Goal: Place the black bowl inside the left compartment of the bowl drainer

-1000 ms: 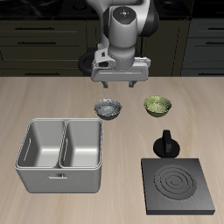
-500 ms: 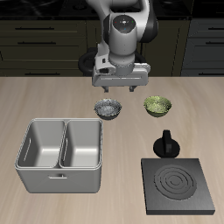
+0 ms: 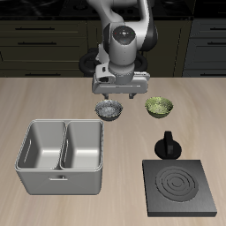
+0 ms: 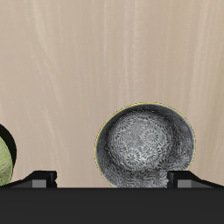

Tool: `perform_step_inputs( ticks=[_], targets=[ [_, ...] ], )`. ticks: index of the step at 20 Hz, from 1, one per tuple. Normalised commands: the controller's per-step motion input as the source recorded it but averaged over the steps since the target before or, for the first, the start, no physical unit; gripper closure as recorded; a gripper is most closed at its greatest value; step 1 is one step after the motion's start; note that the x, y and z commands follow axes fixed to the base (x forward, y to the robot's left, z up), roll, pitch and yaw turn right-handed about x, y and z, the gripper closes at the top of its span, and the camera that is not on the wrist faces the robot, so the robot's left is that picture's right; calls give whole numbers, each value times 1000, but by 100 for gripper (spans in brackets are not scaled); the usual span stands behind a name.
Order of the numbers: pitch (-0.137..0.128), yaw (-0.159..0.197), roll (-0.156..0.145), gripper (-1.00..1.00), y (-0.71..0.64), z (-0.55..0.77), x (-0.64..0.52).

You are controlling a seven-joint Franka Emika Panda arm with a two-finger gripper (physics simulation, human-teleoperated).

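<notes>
two bowls: one black bowl [image 3: 109, 109], one yellow-green bowl [image 3: 159, 107].

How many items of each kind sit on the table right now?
Bowls: 2, the black bowl and yellow-green bowl
Bowl drainer: 1
Stove plate: 1
Total: 4

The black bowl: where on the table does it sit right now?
The black bowl sits on the table under the hand, beside the yellow-green bowl and just behind the bowl drainer.
</notes>
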Motion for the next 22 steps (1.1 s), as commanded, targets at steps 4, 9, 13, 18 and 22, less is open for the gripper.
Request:
perform_step_inputs(
  ticks=[4, 9, 13, 18, 22],
  targets=[
    [12, -3, -18, -100, -5, -228, -15],
    [47, -13, -4, -100, -11, -301, -5],
    [36, -18, 1, -100, 30, -215, -29],
    [38, -14, -5, -100, 5, -251, -45],
    [28, -17, 5, -100, 57, -142, -50]
  ],
)
